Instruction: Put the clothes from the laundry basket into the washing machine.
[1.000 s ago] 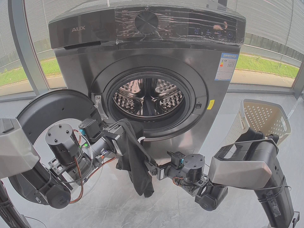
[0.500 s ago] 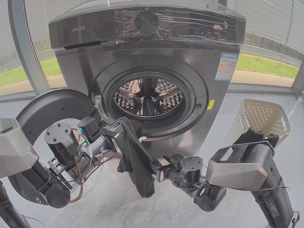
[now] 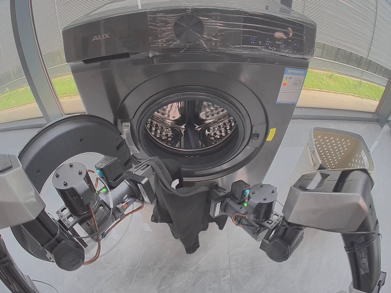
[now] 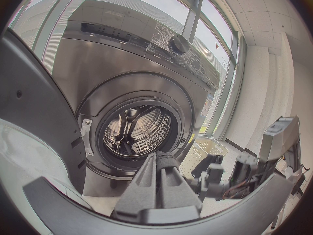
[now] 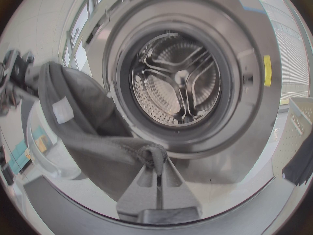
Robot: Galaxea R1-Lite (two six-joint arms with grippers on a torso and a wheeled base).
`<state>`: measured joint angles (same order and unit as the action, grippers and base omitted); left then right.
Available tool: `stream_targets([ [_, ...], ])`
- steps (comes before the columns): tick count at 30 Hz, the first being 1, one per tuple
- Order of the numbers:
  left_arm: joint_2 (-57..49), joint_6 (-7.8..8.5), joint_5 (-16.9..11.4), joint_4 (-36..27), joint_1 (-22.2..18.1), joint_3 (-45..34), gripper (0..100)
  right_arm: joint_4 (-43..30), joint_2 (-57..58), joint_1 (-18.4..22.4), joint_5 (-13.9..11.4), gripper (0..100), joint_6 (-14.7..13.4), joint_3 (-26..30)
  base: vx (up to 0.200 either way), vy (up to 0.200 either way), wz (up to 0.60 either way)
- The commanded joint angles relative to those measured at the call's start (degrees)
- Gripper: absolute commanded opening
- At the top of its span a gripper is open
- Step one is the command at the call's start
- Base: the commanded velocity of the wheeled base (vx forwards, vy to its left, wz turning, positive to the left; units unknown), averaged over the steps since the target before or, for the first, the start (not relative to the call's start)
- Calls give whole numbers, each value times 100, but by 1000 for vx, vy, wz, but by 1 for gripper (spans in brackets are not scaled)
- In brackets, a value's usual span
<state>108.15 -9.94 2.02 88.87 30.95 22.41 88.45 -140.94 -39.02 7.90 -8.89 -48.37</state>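
Left gripper and right gripper: both jaws clench the black garment (stretched between them) before the open washing machine.

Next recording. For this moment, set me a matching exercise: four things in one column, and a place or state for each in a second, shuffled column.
Things
1. washing machine door
2. drum
3. black garment
4. laundry basket

Places or states
A. standing off to the robot's right
B. swung open to the robot's left
C. bare metal, no clothes seen inside
D. clamped by the left gripper and the right gripper, hanging outside the drum

Pairs: 1-B, 2-C, 3-D, 4-A.
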Motion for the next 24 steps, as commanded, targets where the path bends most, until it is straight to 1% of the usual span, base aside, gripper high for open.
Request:
stream_targets([
  [1, -216, 36, -27, -1, -37, -316, 0, 5, 1701, 202, 1, 0, 27, 733, 0, 0, 0],
  [3, -251, 36, -27, -1, -45, -369, 0, 5, 2096, 228, 1, 0, 27, 1014, 0, 0, 0],
  [6, -330, 44, -18, -1, -45, -386, 0, 5, 2510, 325, -8, 0, 45, 1295, 0, 0, 0],
  [8, -444, 53, -18, -1, -45, -386, 0, 5, 2940, 474, -34, 0, 115, 1682, 0, 0, 0],
  [9, -444, 53, -18, -1, -45, -386, 0, 5, 2940, 474, -34, 0, 115, 1682, 0, 0, 0],
  [10, -524, 62, -18, -1, -37, -386, 0, 5, 3160, 510, -52, 0, 124, 1867, 0, 0, 0],
  [13, -699, 62, -18, -1, -37, -404, 0, -4, 3450, 510, -69, 0, 71, 2148, 0, 0, 0],
  [18, -770, 79, -18, -1, -19, -404, 0, -4, 3503, 510, -17, 0, 71, 2218, 0, 0, 0],
  [20, -778, 176, -9, -1, -28, -448, 0, -4, 3564, 518, -8, 0, 71, 2113, 0, 0, 0],
  [24, -831, 229, -9, -1, -37, -456, 0, -4, 3731, 501, -8, 0, 80, 2095, 0, 0, 0],
])
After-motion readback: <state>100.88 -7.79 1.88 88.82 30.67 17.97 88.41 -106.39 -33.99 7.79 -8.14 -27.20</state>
